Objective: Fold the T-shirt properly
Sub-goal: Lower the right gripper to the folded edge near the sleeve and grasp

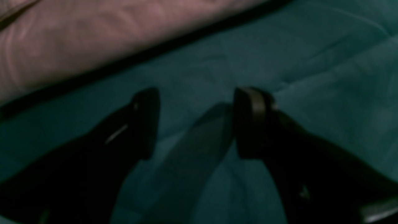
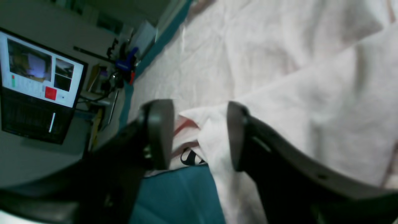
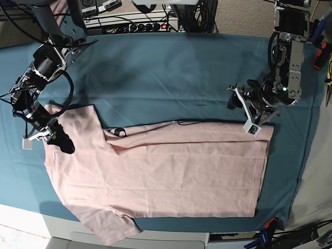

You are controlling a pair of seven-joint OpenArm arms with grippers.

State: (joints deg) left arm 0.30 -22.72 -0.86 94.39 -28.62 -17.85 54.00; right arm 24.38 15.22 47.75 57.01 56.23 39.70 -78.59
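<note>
Pink T-shirt sleeve overhangs edge | left pincer open | right pincer agape, cloth below

I see a pale pink T-shirt with black lettering on a teal cloth.

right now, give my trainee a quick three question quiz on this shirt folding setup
1. True or false: the left hand is clamped on the T-shirt.
2. What lies between the fingers of the right hand? A) bare cloth only B) nothing C) a cable
3. What colour is the table cloth?

Key: 1 false, it is open above the cloth beside the shirt's edge. 2 B. 3 teal.
</note>
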